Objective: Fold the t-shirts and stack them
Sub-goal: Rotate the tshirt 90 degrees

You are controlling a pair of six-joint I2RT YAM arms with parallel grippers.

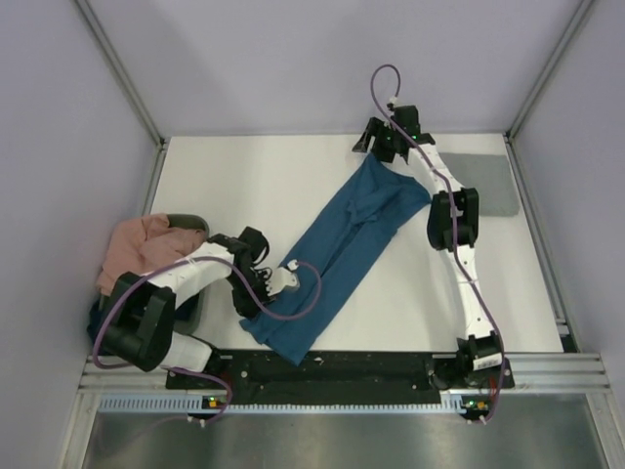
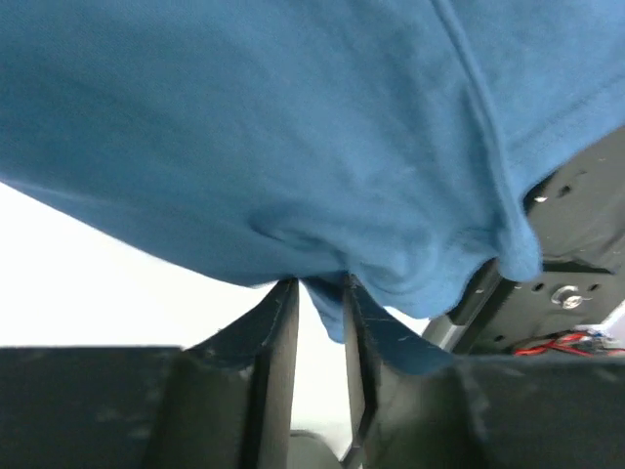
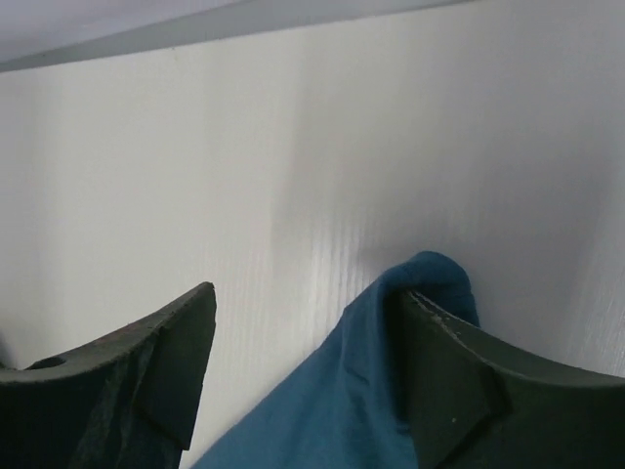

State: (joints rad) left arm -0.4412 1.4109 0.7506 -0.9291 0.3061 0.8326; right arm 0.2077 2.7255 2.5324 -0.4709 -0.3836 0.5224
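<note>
The left gripper [image 2: 317, 289] is pinched narrow on a fold of the teal-blue t-shirt [image 1: 344, 239]. The shirt lies stretched across the worktop [image 1: 244, 186] from 7 to 1 o'clock. The right gripper [image 3: 303, 303], at its far end, stands wide, with cloth against one finger only. One grey t-shirt [image 1: 488, 186] lies folded at 2 o'clock, seemingly done. One salmon-pink t-shirt [image 1: 142, 249] is heaped at 9 o'clock over one dark navy t-shirt [image 1: 96, 315]. Three look unfolded, and nothing is stacked yet.

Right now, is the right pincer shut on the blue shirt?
No, the right pincer is wide open, the blue shirt beside one finger.
</note>
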